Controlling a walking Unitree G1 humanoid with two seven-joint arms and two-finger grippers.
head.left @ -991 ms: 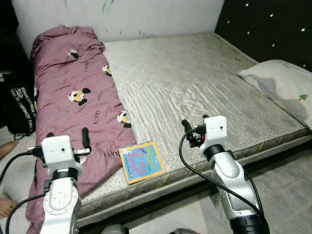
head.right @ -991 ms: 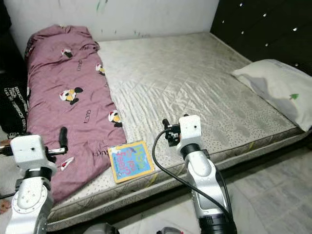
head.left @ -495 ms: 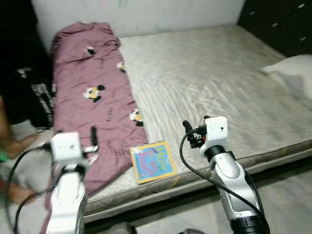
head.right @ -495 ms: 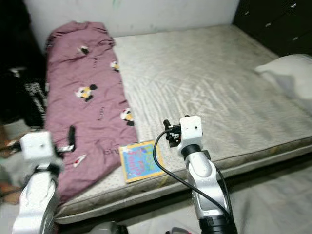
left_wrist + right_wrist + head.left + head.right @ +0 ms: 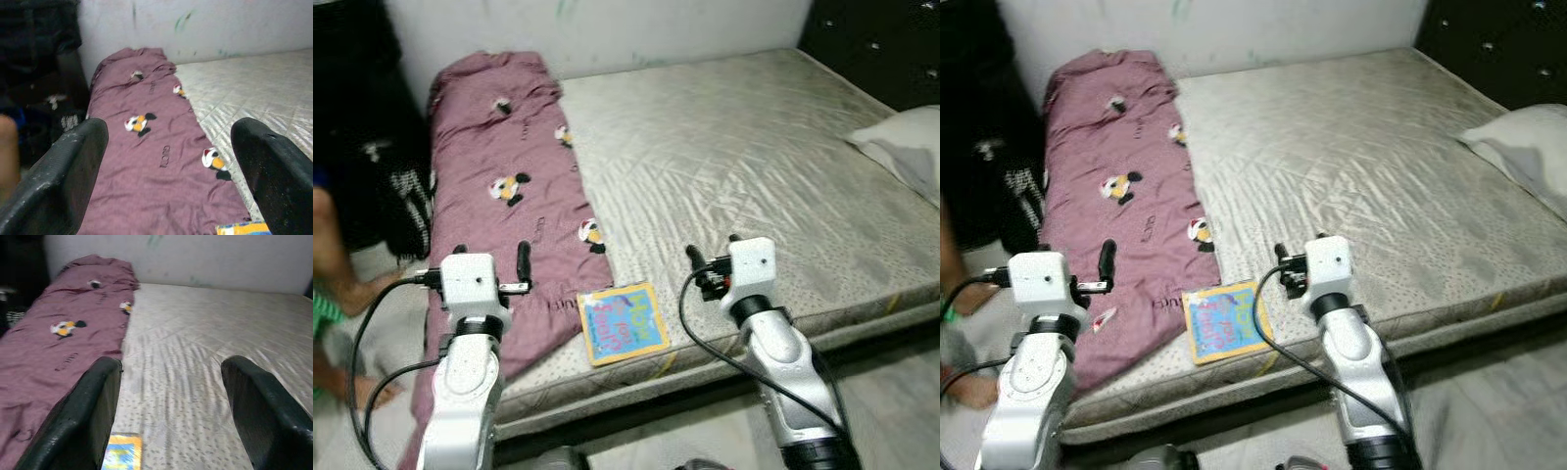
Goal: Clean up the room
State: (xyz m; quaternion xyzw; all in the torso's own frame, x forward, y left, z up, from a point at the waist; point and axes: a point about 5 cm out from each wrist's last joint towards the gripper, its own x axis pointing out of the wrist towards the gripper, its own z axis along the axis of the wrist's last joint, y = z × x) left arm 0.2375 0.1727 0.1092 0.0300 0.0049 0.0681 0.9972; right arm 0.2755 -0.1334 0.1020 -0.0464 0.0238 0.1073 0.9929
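The robot stands at the bed's near edge with its left gripper and right gripper both wide open and holding nothing. The colorful book lies at the mattress edge, just beside the purple blanket, so I think the next move is to reach down for it. Compared with a second ago, the view has swung left, and a person's leg now shows.

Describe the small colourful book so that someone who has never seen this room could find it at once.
Start at the bare grey mattress and go to its near edge, between the left gripper and the right gripper. The book lies flat there, just beside the lower end of the mauve cartoon-print blanket. It is the one bright thing: a small square, blue cover with a yellow border.
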